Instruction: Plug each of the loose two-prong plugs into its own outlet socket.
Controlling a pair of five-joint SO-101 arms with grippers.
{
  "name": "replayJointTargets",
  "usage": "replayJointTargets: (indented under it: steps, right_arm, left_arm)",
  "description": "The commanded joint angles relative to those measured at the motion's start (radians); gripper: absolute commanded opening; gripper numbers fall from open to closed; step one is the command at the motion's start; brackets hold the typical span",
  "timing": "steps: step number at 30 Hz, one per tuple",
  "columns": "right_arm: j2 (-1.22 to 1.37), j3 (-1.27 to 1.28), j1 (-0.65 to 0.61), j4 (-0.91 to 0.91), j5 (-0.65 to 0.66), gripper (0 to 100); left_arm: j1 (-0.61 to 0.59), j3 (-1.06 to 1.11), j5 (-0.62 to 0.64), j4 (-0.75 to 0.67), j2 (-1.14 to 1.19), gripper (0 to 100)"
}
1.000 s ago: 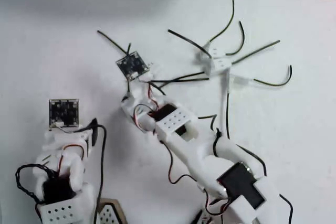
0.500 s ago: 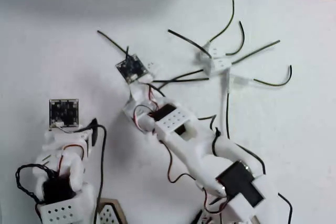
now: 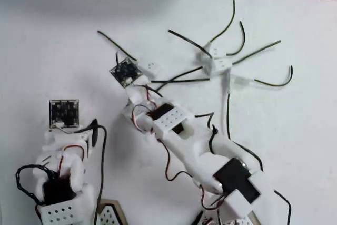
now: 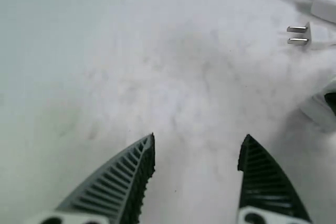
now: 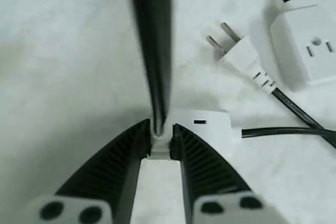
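My right gripper (image 5: 159, 127) is shut on a white plug (image 5: 159, 142) whose black cord (image 5: 151, 45) runs straight away from the fingers. A white block with a slot (image 5: 207, 124) and its own black cord lies against it. Just beyond lie a loose two-prong plug (image 5: 236, 51) and a white outlet socket (image 5: 307, 45). In the high view the right gripper (image 3: 129, 77) is at mid-table, and white sockets (image 3: 218, 66) with black cords lie further right. My left gripper (image 4: 197, 137) stands open over bare table, near the front left in the high view (image 3: 64, 113). Another two-prong plug (image 4: 299, 34) lies off to its side.
Several black cords (image 3: 231, 22) fan out over the back right of the white table (image 3: 52, 40). A further white plug (image 3: 238, 81) with a curved cord lies at the right. The right arm's body (image 3: 200, 151) crosses the front middle.
The right gripper has shifted a little to the left and turned, with the plug and its cord still in it. The left arm has not moved.
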Motion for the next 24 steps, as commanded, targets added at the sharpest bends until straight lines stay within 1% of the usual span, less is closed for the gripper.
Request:
replayJointTargets:
  steps: [1,7,12,19,22,24]
  right_arm:
    - [-0.186,-0.009,0.047,0.085,0.003,1.7]
    - [-0.453,-0.009,0.148,0.234,0.003,1.7]
    - [-0.584,-0.009,0.300,0.317,0.008,1.7]
    - [-0.556,-0.014,0.535,0.297,0.014,1.7]
    - [-0.489,-0.014,0.610,0.242,0.074,1.8]
    - [-0.426,-0.015,0.650,0.208,0.091,1.8]
  left_arm:
    - [-0.013,-0.005,-0.012,-0.023,-0.007,26]
    - [-0.013,-0.005,-0.012,-0.023,-0.007,26]
    - [-0.013,-0.005,-0.012,-0.023,-0.007,26]
    - [-0.013,-0.005,-0.012,-0.023,-0.007,26]
    - [-0.013,-0.003,-0.012,-0.023,-0.007,26]
    - [-0.013,-0.003,-0.012,-0.023,-0.007,26]
